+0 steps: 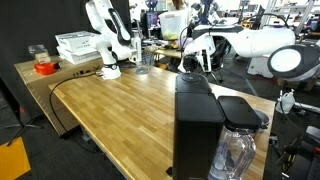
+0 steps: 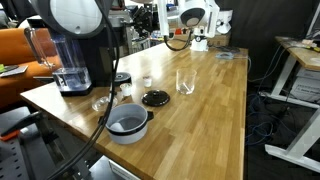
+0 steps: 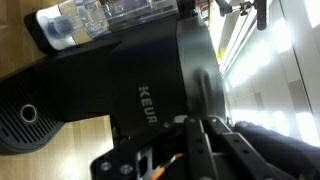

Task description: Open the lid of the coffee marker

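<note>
The black Keurig coffee maker [image 1: 198, 128] stands at the near end of the wooden table, with its clear water tank [image 1: 232, 155] beside it and its lid [image 1: 193, 84] down. It also shows in an exterior view [image 2: 82, 52] and fills the wrist view [image 3: 140, 90]. My gripper [image 1: 205, 63] is just in front of the lid, at the machine's top. In the wrist view its fingers [image 3: 197, 128] lie close together against the machine's upper part and hold nothing that I can see.
A grey pot [image 2: 128, 123], a black round lid [image 2: 155, 98], a drinking glass [image 2: 185, 82] and a small glass [image 2: 147, 82] stand on the table [image 2: 210, 130]. A second white arm [image 1: 105, 40] and white trays [image 1: 78, 45] are at the far end.
</note>
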### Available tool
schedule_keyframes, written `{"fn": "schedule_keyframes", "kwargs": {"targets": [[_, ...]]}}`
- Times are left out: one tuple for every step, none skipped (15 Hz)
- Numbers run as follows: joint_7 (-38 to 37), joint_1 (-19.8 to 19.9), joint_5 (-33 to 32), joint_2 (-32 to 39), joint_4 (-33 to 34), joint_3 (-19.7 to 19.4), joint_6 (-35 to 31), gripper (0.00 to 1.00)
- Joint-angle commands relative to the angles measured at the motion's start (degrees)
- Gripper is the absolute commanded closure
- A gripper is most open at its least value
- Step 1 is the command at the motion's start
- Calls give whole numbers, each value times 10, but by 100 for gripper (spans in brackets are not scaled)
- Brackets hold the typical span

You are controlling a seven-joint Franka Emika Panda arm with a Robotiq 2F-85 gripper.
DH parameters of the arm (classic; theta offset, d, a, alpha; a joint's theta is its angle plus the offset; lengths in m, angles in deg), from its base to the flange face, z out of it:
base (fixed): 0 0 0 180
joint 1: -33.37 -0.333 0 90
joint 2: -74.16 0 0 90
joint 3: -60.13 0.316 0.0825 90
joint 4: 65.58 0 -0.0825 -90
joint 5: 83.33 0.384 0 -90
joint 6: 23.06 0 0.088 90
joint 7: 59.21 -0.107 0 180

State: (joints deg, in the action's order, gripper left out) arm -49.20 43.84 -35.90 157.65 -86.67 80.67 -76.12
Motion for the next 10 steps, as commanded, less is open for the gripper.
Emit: {"fn": "schedule_keyframes", "kwargs": {"targets": [[-11, -2, 7, -12, 0, 2, 12, 100], [-12, -1, 7, -14, 0, 1, 12, 100], [-13, 0, 7, -14, 1, 1, 13, 100], [-14, 1, 8, -13, 2, 1, 14, 100], [-14, 1, 8, -13, 2, 1, 15, 100], [-14, 1, 8, -14, 2, 1, 16, 100], [-13, 0, 7, -16, 2, 1, 16, 100], [-11, -2, 6, -19, 3, 1, 18, 100], [-10, -5, 4, -22, 4, 1, 20, 100], [-8, -9, 3, -26, 5, 1, 23, 100]]}}
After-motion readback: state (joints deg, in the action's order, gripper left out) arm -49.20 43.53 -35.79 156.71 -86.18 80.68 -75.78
